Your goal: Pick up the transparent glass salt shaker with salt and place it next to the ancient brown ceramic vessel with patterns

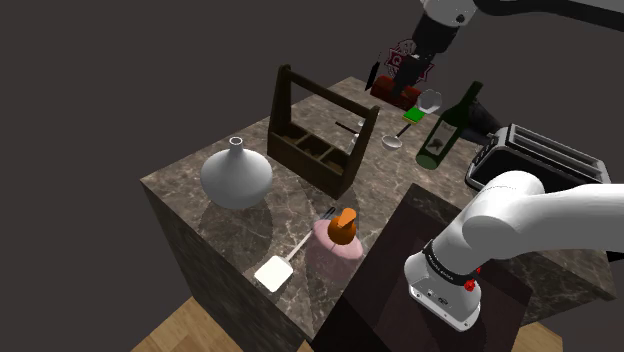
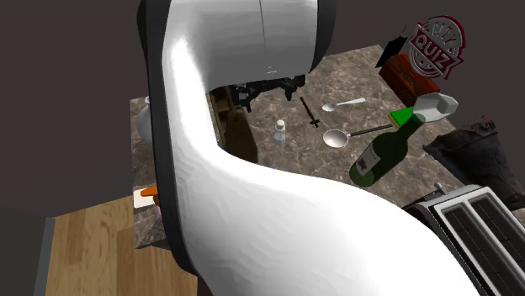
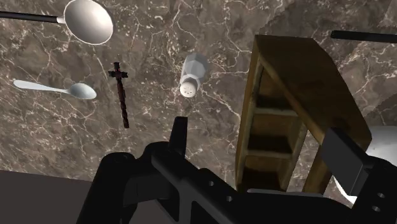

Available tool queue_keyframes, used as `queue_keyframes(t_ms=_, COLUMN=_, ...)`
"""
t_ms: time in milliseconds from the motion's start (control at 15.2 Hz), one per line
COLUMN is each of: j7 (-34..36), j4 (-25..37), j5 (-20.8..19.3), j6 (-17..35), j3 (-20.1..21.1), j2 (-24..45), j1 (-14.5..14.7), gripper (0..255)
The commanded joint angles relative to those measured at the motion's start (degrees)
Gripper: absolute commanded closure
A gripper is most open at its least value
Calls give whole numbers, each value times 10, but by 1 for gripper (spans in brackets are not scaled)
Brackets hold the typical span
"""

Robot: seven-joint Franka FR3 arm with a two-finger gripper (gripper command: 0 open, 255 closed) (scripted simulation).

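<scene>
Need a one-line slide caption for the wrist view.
Open claw above marble counter; salt shaker upright ahead, wooden caddy beside it.

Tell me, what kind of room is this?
Probably a kitchen: there's a stone-patterned counter with a toaster, a spoon and a salt shaker on it.

text: QUIZ | on: dark-red round badge

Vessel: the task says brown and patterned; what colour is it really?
Plain grey, unpatterned; the vessel shows best in the shoulder view.
</scene>
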Motion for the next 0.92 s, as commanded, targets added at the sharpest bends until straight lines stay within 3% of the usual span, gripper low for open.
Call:
queue_keyframes(t_ms=0, j7=0, j4=0, j5=0, j6=0, j3=0, j2=0, j1=0, gripper=0)
queue_keyframes(t_ms=462, j7=60, j4=-114, j5=-1, j6=162, j3=-5, j2=29, j1=-30, gripper=0)
queue_keyframes(t_ms=858, j7=111, j4=-183, j5=-2, j6=316, j3=-8, j2=100, j1=-58, gripper=0)
